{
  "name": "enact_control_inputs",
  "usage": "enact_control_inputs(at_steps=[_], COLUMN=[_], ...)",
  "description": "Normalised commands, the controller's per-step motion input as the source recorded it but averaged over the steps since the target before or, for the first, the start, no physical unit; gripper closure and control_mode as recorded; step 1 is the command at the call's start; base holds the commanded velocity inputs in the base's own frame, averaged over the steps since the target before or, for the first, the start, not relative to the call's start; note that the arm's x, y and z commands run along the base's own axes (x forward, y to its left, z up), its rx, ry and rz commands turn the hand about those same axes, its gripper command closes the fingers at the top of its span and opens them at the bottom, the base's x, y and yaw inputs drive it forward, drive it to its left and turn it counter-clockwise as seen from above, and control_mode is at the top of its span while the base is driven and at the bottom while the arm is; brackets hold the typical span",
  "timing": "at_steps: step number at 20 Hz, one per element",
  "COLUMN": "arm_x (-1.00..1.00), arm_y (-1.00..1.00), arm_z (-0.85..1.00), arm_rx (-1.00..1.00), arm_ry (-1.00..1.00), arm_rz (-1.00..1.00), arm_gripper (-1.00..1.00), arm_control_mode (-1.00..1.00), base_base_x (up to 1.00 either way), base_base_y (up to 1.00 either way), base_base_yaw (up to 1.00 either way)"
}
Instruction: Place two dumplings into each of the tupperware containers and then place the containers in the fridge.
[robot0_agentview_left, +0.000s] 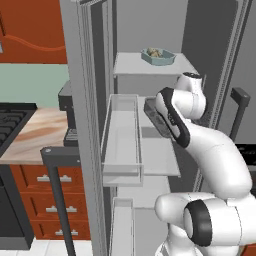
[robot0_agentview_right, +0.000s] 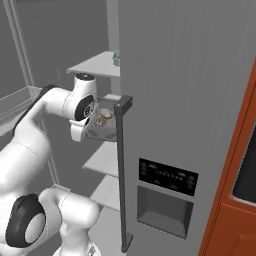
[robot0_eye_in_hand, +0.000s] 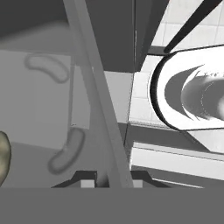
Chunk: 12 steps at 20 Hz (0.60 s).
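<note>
The fridge (robot0_agentview_left: 150, 67) stands open. On its top shelf sits the light blue-grey tupperware container (robot0_agentview_left: 158, 57) with dumplings (robot0_agentview_left: 154, 52) in it; the right door hides most of this container (robot0_agentview_right: 116, 57) in the right base view. My arm reaches into the fridge over the middle shelf. My gripper (robot0_agentview_right: 86, 131) is shut on the near rim of the dark grey container (robot0_agentview_right: 101, 126), which holds two pale dumplings (robot0_agentview_right: 105, 117). The same dark container (robot0_agentview_left: 153, 118) shows tilted behind my forearm. A dumpling (robot0_eye_in_hand: 2, 157) sits at the left edge of the hand view.
The open left door carries clear bins (robot0_agentview_left: 122, 137) close to my arm. The closed right door (robot0_agentview_right: 190, 90) has a dark vertical handle (robot0_agentview_right: 120, 165) and a dispenser panel (robot0_agentview_right: 168, 175). A wooden counter (robot0_agentview_left: 40, 131) and a stove (robot0_agentview_left: 11, 122) lie to the left.
</note>
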Motion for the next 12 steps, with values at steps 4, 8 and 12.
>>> enact_control_inputs(at_steps=[4, 8, 12], arm_x=[0.79, 0.73, 0.59], arm_y=[-0.08, -0.23, -0.28], arm_z=[-0.13, -0.14, -0.09], arm_rx=[0.01, 0.0, 0.0], arm_ry=[-0.08, -0.04, -0.05], arm_rz=[0.0, 0.0, 0.0], arm_gripper=[1.0, 1.0, 1.0], arm_control_mode=[-1.0, -1.0, -1.0], base_base_x=[0.0, 0.0, 0.0], base_base_y=[0.0, 0.0, 0.0], base_base_yaw=[0.0, 0.0, 0.0])
